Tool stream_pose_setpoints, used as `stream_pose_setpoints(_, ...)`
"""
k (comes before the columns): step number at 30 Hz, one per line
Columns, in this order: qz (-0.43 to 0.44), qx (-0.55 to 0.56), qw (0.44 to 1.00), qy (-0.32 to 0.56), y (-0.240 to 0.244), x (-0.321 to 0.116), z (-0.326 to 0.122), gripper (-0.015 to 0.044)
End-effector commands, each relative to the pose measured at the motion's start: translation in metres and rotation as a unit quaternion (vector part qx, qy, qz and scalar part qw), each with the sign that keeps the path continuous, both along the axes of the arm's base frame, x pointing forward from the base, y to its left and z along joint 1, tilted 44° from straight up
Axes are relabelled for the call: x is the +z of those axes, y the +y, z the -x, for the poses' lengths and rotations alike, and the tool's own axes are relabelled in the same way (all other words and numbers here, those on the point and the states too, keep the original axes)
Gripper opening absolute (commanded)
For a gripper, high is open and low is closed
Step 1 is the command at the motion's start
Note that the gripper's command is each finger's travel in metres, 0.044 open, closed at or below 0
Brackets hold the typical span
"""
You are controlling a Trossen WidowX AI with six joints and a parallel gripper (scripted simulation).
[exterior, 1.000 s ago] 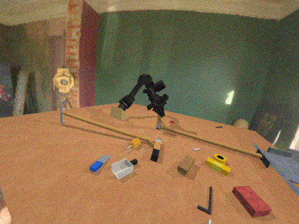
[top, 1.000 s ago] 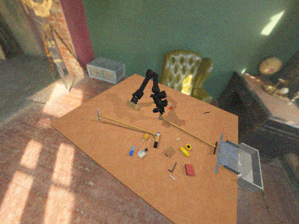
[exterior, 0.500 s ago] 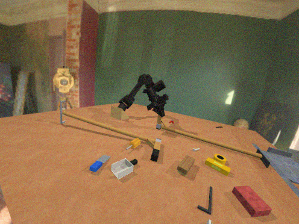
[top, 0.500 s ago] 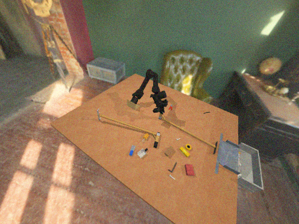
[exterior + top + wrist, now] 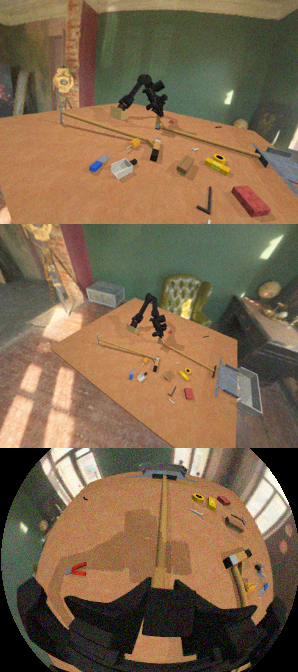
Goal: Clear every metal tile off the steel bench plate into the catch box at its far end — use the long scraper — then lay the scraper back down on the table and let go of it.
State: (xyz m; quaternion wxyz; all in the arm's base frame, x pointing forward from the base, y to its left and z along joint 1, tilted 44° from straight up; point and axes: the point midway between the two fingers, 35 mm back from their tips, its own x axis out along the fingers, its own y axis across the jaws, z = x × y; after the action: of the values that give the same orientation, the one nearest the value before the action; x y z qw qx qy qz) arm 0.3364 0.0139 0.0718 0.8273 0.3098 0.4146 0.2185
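Observation:
My gripper is shut on the wooden grip of the long scraper. The scraper's pole runs away from the gripper towards the plate, low over the table. Its dark blade is at the near edge of the blue-grey steel plate. I can make out no metal tile on the plate; the picture is grainy. The catch box is beyond the plate's far end. Small pale bits show near its inner edge, too small to name.
A second long pole with a grey upright head lies to my right, near the hammer. Red pliers, a wood block, a yellow tool and a red block lie around.

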Motion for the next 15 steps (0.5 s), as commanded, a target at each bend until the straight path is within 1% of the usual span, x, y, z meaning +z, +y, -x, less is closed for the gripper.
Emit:
stream_pose_setpoints(1,0.002,0.002,1.0,-0.007,-0.0005,0.0026,-0.0001,0.0)
stream_pose_setpoints(11,0.002,0.002,1.0,-0.007,-0.0043,-0.0027,-0.0006,0.0)
stream_pose_setpoints(15,0.001,0.001,1.0,-0.003,-0.002,-0.001,0.0002,0.0105)
